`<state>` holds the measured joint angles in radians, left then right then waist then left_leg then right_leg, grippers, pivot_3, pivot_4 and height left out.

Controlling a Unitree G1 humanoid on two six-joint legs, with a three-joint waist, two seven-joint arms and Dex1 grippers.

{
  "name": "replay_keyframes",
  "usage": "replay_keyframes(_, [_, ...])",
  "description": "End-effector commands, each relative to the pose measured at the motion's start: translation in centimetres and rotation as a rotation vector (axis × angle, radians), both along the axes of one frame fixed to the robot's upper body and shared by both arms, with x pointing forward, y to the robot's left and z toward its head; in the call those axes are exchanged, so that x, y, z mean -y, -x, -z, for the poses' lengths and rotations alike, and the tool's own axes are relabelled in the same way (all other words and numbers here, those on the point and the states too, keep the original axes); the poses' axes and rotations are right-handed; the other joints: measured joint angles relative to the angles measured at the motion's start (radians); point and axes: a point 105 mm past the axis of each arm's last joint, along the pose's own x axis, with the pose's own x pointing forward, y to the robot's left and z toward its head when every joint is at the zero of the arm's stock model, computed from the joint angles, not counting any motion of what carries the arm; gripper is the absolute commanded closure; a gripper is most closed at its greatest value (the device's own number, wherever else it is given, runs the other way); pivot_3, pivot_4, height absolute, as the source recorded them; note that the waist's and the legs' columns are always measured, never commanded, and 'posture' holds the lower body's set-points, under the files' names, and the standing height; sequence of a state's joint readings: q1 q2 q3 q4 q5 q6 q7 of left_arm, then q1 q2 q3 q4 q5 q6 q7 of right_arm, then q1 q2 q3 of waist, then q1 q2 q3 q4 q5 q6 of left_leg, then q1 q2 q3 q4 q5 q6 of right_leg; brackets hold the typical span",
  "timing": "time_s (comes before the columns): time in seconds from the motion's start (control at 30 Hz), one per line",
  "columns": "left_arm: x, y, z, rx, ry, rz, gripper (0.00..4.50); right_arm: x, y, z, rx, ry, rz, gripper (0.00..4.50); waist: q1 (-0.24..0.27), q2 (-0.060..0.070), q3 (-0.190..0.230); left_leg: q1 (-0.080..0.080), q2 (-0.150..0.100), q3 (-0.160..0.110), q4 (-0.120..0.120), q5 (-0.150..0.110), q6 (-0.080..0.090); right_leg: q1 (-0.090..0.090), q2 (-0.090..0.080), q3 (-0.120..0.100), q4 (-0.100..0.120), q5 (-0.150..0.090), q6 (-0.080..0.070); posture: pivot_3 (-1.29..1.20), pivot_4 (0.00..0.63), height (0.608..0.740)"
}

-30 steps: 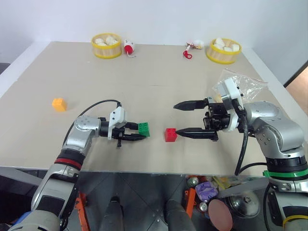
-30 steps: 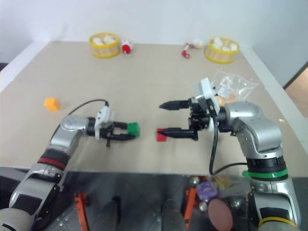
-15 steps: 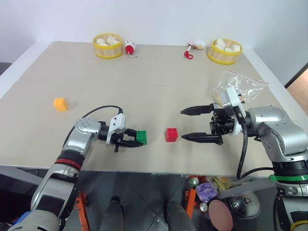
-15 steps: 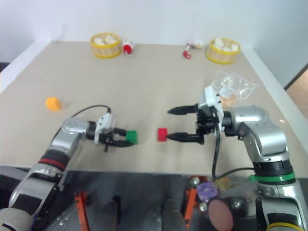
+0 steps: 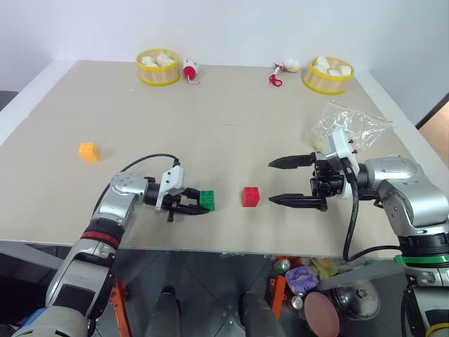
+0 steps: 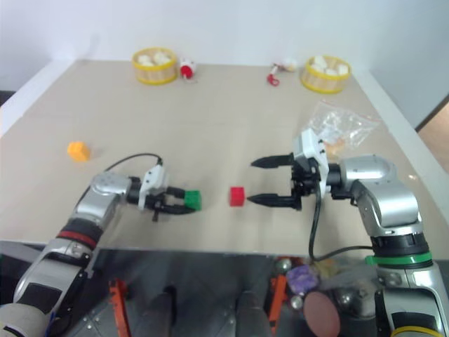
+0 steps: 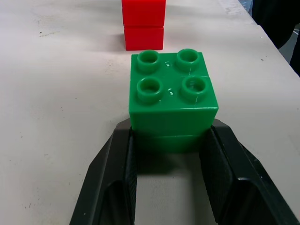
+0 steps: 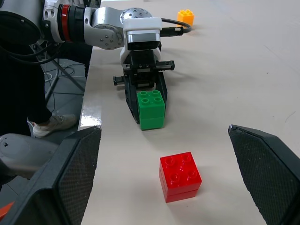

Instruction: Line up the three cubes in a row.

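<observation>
Beige tabletop (image 5: pixel 231 105) spreads across the head views under a pale wall, with two yellow baskets (image 5: pixel 156 67) at its far edge and a clear bag (image 5: pixel 351 126) at right.

Left tool (image 5: pixel 191 205), lower left of centre, is clamped on the green cube (image 5: pixel 207 200). In the left wrist view its two black fingers (image 7: pixel 117 178) press the lower half of that cube (image 7: pixel 172 101) from both sides, studs up, and the cube sits on the tabletop.

Red cube (image 5: pixel 250 196) lies just right of the green one, apart from it, at about the same height in the frame. Right tool (image 5: pixel 280 181), right of centre, stands wide open and holds nothing. Its near finger tip points at the red cube from close by without touching; the far finger tip hangs further up the frame.

Orange cube (image 5: pixel 88 152) sits alone at mid left, well apart from the other two and from both tools.

A second ago the right tool's near finger tip was at the red cube's right side. Now the tool has drawn back toward the right and a gap shows between tip and cube. The green cube and its tool were then slightly higher in the frame, though the whole view has also shifted a little. The red and orange cubes have kept their places.
</observation>
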<state>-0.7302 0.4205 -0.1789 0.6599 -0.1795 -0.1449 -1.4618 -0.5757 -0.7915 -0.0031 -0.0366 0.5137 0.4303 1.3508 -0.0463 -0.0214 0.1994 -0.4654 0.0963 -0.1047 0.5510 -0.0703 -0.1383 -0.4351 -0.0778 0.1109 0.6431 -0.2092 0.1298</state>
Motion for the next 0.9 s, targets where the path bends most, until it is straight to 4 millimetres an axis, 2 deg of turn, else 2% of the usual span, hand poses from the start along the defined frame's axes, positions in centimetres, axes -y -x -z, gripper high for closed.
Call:
replay_keyframes(0.03, [0.1,-0.3,-1.2,0.022,0.024,0.006,3.21,-0.1,0.2,-0.7,0.035,-0.001,-0.018,0.00,0.000,0.000,0.000,0.000,0.000,0.000,0.000,0.000,0.000,0.000,0.000,0.000,0.000,0.000,0.000,0.00,0.150,0.740])
replay_keyframes(0.47, [0.6,-1.3,-2.3,0.034,0.023,0.003,3.21,-0.5,0.0,-0.9,0.040,-0.009,-0.023,0.00,0.000,0.000,0.000,0.000,0.000,0.000,0.000,0.000,0.000,0.000,0.000,0.000,0.000,0.000,0.000,0.00,0.150,0.740])
replay_keyframes(0.9, [0.4,-1.1,-0.2,0.021,-0.055,0.009,3.21,-0.6,-0.2,-1.1,0.049,-0.019,-0.018,0.00,0.000,0.000,0.000,0.000,0.000,0.000,0.000,0.000,0.000,0.000,0.000,0.000,0.000,0.000,0.001,0.00,0.150,0.740])
